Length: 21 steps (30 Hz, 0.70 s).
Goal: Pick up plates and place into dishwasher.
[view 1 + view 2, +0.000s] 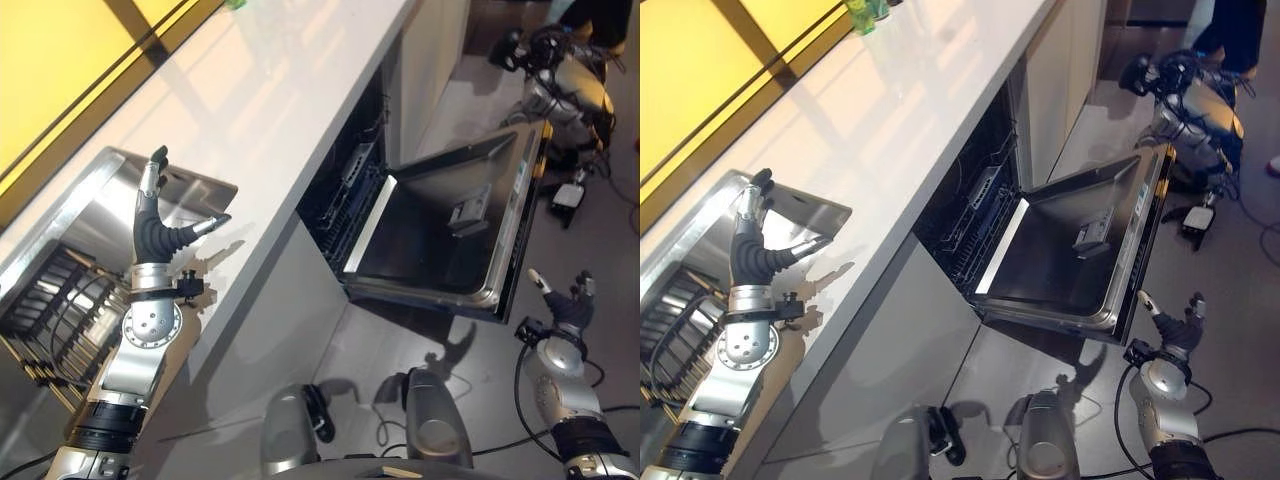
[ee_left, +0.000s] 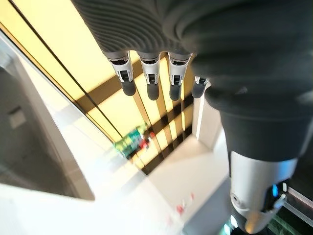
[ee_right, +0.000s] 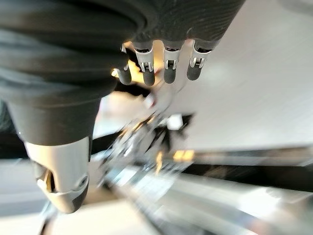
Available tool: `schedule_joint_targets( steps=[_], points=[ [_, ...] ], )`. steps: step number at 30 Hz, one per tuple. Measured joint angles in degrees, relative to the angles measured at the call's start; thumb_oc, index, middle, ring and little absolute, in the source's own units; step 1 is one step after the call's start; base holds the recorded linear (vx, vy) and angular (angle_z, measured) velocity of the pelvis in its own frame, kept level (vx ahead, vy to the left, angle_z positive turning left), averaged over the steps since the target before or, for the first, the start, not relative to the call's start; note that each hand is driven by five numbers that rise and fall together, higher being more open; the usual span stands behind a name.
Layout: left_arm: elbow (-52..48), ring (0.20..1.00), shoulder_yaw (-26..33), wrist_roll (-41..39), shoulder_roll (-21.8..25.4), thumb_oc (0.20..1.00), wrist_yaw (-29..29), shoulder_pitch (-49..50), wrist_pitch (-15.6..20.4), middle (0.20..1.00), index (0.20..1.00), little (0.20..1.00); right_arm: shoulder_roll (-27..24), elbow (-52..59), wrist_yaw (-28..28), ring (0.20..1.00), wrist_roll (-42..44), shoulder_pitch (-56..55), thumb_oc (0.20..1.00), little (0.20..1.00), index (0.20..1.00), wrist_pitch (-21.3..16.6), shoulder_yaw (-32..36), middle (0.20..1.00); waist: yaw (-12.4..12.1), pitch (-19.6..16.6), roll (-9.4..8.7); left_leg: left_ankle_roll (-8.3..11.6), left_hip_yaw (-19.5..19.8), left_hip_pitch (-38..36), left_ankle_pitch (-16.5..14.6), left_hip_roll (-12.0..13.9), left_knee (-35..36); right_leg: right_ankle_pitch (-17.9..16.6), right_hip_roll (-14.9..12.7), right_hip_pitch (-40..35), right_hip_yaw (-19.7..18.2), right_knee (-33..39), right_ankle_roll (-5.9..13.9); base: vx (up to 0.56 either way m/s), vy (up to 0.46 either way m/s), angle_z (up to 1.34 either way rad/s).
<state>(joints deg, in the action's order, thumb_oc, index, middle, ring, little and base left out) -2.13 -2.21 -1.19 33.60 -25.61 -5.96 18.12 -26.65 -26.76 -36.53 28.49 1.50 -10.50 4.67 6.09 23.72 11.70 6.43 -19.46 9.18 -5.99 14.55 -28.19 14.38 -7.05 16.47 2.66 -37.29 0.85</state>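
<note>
Sink of brushed steel sits sunk into the white table, and it serves as the landmark. A dark wire rack lies at the near end of the sink, toward the robot; whether it holds any plates cannot be made out. The left hand is raised just over the sink's table-side rim, fingers straight and pointing up, thumb spread out toward the table, holding nothing. Far beyond the sink, at the table's distant end, stand some small green things against the yellow wall. To the right of the sink, under the table's front edge, the dishwasher stands open, its door folded down flat over the grey floor and a dark rack showing inside the cavity. Farther right of the sink, past the door's near corner, the right hand hangs low above the floor, fingers relaxed and loosely spread, empty.
</note>
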Motion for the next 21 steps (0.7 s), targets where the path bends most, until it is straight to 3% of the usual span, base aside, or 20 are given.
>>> schedule_joint_targets(
  steps=[3, 4, 5, 8, 14, 17, 21],
  points=[
    [0.4, 1.0, -1.24, -0.01, -0.21, 1.0, -1.7, 0.45, -0.3, 1.0, 1.0, 1.0, 0.36, -3.0, -4.68, 1.0, 0.36, -0.54, 1.0, 1.0, 1.0, -1.31, 0.48, 1.0, 0.89, 0.69, 2.3, -0.56, -1.4, 0.64, -1.79, 0.24, -1.5, 0.55, -1.2, 1.7, -0.48, -2.2, 0.55, -0.02, 0.202, -0.19],
    [0.49, 1.0, -1.22, -0.03, -0.03, 1.0, -2.29, 0.43, -0.41, 1.0, 1.0, 1.0, 0.97, -3.29, -5.78, 1.0, 0.37, -0.7, 1.0, 1.0, 1.0, -1.87, 0.85, 1.0, 0.86, 0.72, 2.38, -0.58, -2.25, 0.77, -2.01, 0.07, -1.76, 1.86, -2.09, 2.88, -0.19, -6.0, -0.99, -0.02, 0.191, -0.2],
    [0.5, 1.0, -1.31, -0.05, 0.14, 1.0, -3.08, 0.52, -0.45, 1.0, 1.0, 1.0, 1.68, -3.53, -6.39, 1.0, 0.43, -0.73, 1.0, 1.0, 1.0, -2.29, 1.41, 1.0, 1.05, 0.82, 2.14, -0.19, -2.26, 1.65, -2.62, -0.33, -3.41, 4.15, -3.36, 3.68, 0.04, -8.45, -0.57, -0.01, 0.164, -0.11],
    [0.41, 1.0, -2.66, -0.07, -0.25, 1.0, -3.91, 0.61, -0.56, 1.0, 1.0, 1.0, 1.26, -4.48, -6.1, 1.0, 1.61, 0.48, 1.0, 1.0, 1.0, -2.93, 1.47, 1.0, 2.23, 1.01, 3.91, 0.2, -0.67, 5.23, -2.54, -0.49, -5.92, 6.09, -3.54, 7.57, -0.6, -12.2, -1.28, 0.0, 0.169, -0.01],
    [0.39, 1.0, -4.05, -0.08, -1.26, 1.0, -4.08, -0.3, -1.08, 1.0, 1.0, 1.0, 1.25, -7.61, -1.72, 1.0, 6.89, 2.63, 1.0, 1.0, 1.0, -5.27, 0.67, 1.0, 2.71, 1.34, 4.57, 0.51, -0.05, 8.79, -1.51, -1.81, -9.37, 8.46, -4.6, 13.2, -1.57, -18.41, -2.51, -0.03, 0.071, 0.02],
    [0.36, 1.0, -5.81, -0.09, -1.12, 1.0, -4.22, -1.03, -1.56, 1.0, 1.0, 1.0, 1.36, -8.28, 1.6, 1.0, 10.49, 3.95, 1.0, 1.0, 1.0, -7.61, -0.29, 1.0, 2.58, 1.29, 4.64, 0.53, 0.74, 11.9, -1.54, -2.64, -10.99, 9.5, -5.6, 16.71, -1.91, -21.64, -2.86, -0.02, 0.042, 0.13],
    [0.44, 1.0, -8.1, -0.09, -1.22, 1.0, -4.24, -1.81, -1.98, 1.0, 1.0, 1.0, 1.16, -8.36, 16.66, 1.0, 21.92, 7.43, 1.0, 1.0, 1.0, -8.59, -2.76, 1.0, 2.42, 1.41, 4.48, 0.77, 1.8, 14.56, -1.69, -3.78, -12.94, 10.8, -7.06, 20.12, -2.25, -25.66, -3.48, -0.04, 0.011, 0.12]
  ],
)
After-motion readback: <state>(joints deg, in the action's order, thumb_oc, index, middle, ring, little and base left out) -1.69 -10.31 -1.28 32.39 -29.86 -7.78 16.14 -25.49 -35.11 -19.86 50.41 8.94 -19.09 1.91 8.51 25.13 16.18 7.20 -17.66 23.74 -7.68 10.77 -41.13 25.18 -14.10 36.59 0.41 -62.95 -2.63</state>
